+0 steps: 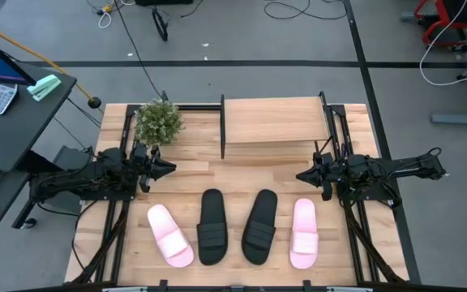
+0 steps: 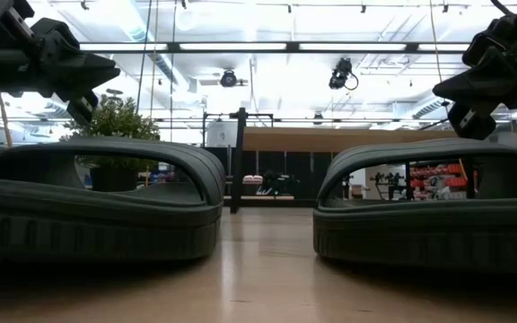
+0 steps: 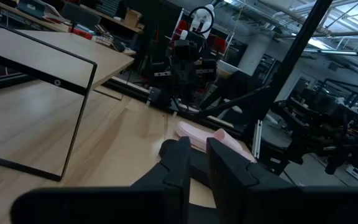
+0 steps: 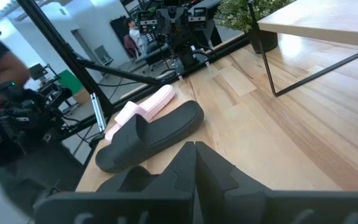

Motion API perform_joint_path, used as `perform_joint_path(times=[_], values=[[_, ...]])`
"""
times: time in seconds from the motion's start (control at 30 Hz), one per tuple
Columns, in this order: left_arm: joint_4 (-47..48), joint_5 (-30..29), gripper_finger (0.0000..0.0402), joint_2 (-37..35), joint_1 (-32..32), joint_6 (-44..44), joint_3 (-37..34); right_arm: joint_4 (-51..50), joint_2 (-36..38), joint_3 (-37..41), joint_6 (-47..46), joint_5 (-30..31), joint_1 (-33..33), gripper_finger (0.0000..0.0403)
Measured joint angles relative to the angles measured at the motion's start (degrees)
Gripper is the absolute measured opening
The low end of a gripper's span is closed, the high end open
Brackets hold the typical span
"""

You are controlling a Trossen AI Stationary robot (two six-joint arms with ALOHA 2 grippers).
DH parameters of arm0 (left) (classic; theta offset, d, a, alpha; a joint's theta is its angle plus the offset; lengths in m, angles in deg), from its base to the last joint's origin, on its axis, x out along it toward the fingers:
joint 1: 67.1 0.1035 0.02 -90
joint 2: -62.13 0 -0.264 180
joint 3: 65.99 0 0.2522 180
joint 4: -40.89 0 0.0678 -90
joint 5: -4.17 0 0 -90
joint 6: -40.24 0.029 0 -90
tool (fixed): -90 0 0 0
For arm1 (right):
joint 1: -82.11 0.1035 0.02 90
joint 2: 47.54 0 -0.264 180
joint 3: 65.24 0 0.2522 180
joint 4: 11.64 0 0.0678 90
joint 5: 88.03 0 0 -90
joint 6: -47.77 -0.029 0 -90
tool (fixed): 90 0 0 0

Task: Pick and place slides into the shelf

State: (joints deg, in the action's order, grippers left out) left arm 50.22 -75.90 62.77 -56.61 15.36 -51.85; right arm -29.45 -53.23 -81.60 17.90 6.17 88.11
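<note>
From above, four slides lie in a row on the table (image 1: 355, 134) before the shelf (image 1: 274, 122): pink (image 1: 169, 235), black (image 1: 212, 227), black (image 1: 259, 226), pink (image 1: 303, 233); the left gripper (image 1: 169, 168) and right gripper (image 1: 301, 175) hover between, holding nothing. In the left wrist view its fingers (image 3: 179, 163) stand narrowly apart; in the right wrist view the fingers (image 4: 194, 165) are pressed together.

2 dark arms w/ black cabling, matte angular pincer fingers (image 3: 229, 177)
</note>
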Motion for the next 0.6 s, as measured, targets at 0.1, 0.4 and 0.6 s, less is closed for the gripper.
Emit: perform_joint_path(times=[0.1,0.4,0.6], values=[[0.0,-0.01,0.0053,0.0,0.01,0.0,0.0,0.0,0.0,-0.01,0.0,0.01,0.01,0.0012],[-0.02,-0.01,0.0062,0.0,0.01,0.0,0.0,-0.02,0.02,0.01,0.0,0.01,0.02,0.0012],[-0.01,0.0,0.0062,-0.02,0.0,0.01,0.0,0.0,0.0,0.01,0.0,0.01,0.0,0.0012]])
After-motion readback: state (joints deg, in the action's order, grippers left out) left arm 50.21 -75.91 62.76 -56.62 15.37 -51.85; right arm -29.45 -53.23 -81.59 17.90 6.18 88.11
